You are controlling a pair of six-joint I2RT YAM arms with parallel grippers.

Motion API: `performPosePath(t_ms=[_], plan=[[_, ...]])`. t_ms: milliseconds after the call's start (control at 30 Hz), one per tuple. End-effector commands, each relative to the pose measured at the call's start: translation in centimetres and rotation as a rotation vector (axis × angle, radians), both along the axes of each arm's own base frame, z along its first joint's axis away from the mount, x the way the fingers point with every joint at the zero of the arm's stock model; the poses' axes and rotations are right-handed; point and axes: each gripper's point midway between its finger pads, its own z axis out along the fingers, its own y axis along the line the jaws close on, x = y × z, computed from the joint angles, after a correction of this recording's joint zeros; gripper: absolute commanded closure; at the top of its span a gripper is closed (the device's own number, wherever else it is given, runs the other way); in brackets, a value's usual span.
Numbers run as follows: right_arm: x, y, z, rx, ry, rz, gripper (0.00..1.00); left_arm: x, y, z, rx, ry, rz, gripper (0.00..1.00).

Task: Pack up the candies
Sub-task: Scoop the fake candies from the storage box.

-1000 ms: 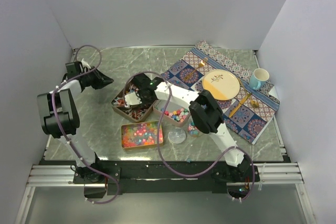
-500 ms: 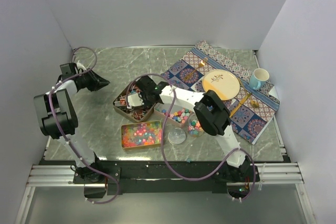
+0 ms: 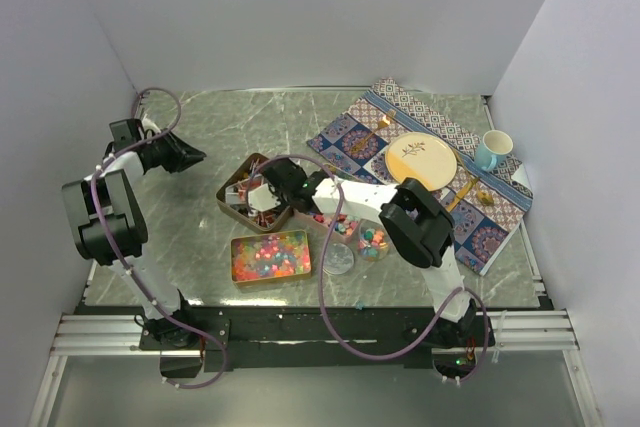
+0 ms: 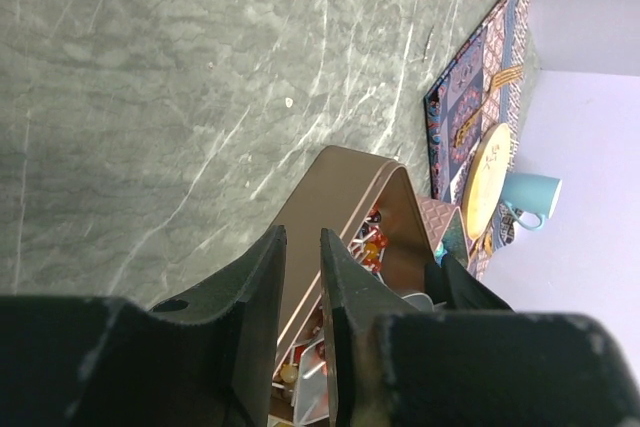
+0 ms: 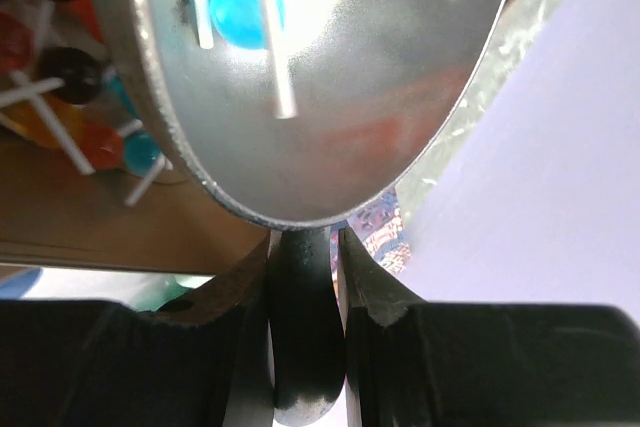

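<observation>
Right gripper [image 5: 305,252] pinches the dark handle of a metal scoop [image 5: 330,77], its fingers pressed tight on either side, and the scoop's shiny bowl fills the top of the wrist view. Stick sweets [image 5: 100,142] on white sticks lie just beside the bowl at the left edge of that view, inside a copper tin [image 4: 330,207] that sits near the middle of the overhead frame. The right arm stretches across from the lower right to reach it. Left gripper [image 4: 302,247] hovers over the marbled table [image 4: 150,77] in the left of the overhead frame, well apart from the tin. Its fingers are parted by a narrow gap and there is nothing between them. Tiny glossy beads [image 3: 268,255] fill a flat tin [image 3: 233,259] just below centre. Chunky pastel pieces [image 3: 347,224] show to the right of it, partly hidden under the arm, and more of them sit in a clear jar [image 3: 373,240]. A round clear lid [image 3: 338,260] lies flat between the bead tin and the jar. In the upper right, a patterned placemat [image 3: 480,227] carries a yellow plate [image 3: 420,160] and a blue mug [image 3: 492,150].
</observation>
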Motion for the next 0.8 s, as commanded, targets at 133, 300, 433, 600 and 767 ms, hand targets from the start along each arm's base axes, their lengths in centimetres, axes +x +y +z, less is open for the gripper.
performPosePath(t_ms=[133,300,433,600,767], plan=[[1.9,1.2,9.1,0.247,-0.130,-0.094,1.00,0.9,0.3,3.2,-0.015,-0.086,-0.015,0.73],[2.0,-0.4,11.9,0.326,-0.147,-0.132,1.00,0.7,0.3,4.1,-0.015,-0.102,-0.015,0.73],[1.6,-3.4,13.2,0.353,-0.133,-0.160,1.00,0.7,0.6,4.8,-0.009,-0.119,-0.007,0.73],[1.3,-9.8,16.3,0.373,-0.171,-0.193,1.00,0.7,0.8,5.6,-0.008,-0.134,0.006,0.73],[-0.8,-17.1,16.8,0.335,-0.195,-0.221,1.00,0.6,0.7,5.9,-0.010,-0.143,0.010,0.73]])
